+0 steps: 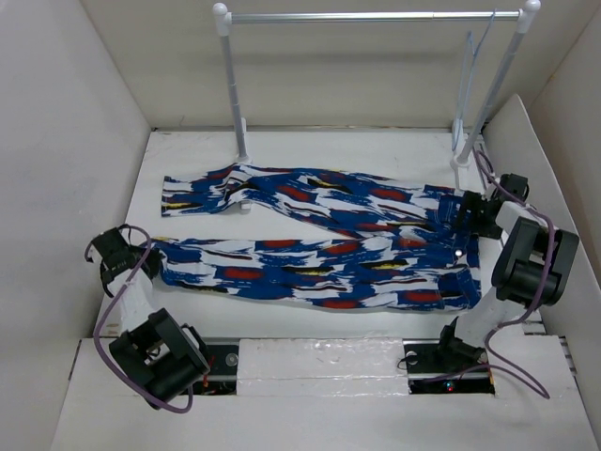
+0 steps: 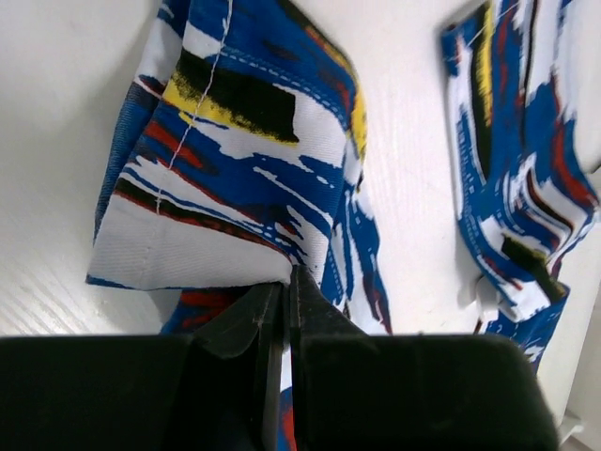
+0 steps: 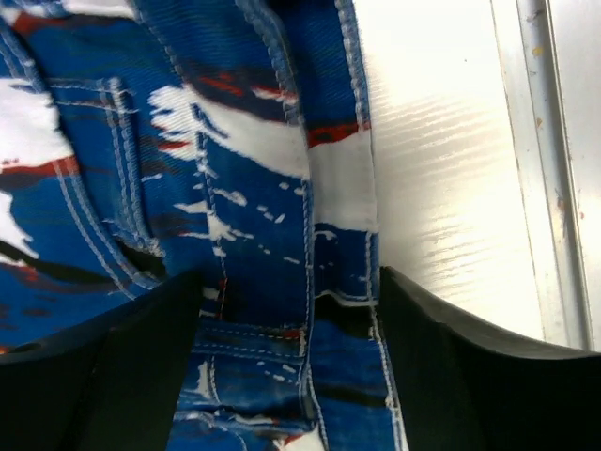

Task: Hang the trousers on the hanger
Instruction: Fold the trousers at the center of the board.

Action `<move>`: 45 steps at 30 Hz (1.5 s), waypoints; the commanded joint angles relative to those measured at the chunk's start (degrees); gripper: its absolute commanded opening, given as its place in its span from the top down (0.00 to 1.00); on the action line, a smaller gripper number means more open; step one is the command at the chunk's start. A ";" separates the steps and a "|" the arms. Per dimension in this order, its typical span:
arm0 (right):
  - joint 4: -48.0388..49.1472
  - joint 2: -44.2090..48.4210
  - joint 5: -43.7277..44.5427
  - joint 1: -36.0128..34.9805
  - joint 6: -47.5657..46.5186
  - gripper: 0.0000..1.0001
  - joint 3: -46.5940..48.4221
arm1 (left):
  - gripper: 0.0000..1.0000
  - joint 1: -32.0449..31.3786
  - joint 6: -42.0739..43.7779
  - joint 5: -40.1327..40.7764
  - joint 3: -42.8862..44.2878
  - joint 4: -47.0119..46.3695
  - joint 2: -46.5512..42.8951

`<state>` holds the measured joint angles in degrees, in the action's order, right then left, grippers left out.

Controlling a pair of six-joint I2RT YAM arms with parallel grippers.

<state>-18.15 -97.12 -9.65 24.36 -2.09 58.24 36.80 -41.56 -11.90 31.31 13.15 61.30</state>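
The trousers [image 1: 319,235] lie flat across the table, blue with white, red, black and yellow streaks, legs to the left and waist to the right. My left gripper [image 1: 141,252] is at the hem of the near leg. In the left wrist view the left gripper [image 2: 286,282] is shut, with the trousers' hem [image 2: 188,254] pinched at its tips. My right gripper [image 1: 462,211] is at the waistband. In the right wrist view the right gripper [image 3: 289,277] stands open, its jaws either side of the waistband [image 3: 338,188]. The hanger [image 1: 476,56], thin pale wire, hangs on the rail's right end.
A white-posted rail rack [image 1: 376,16] stands at the back of the white table [image 1: 310,150]. White walls close in the left, back and right sides. A metal strip [image 3: 535,141] runs along the table's right edge.
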 commanded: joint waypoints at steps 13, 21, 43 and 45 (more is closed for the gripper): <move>-3.72 -6.93 3.49 -0.28 -3.19 0.85 21.20 | 1.00 -1.89 1.48 1.79 -0.54 2.23 -7.15; -13.06 3.22 6.04 2.69 -0.91 0.09 17.55 | 1.00 -3.04 0.78 -1.10 -0.02 2.06 -6.54; -11.13 24.97 0.60 18.44 13.78 0.27 -19.73 | 1.00 -20.45 1.13 4.16 6.91 3.73 -6.11; -7.17 23.04 -0.19 18.44 14.30 0.29 -20.62 | 1.00 -20.45 0.78 5.30 7.80 4.25 -5.93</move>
<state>-32.91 -72.73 -7.46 42.68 10.79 38.41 16.49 -41.67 -9.47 35.86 16.67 55.05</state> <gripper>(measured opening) 0.719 0.007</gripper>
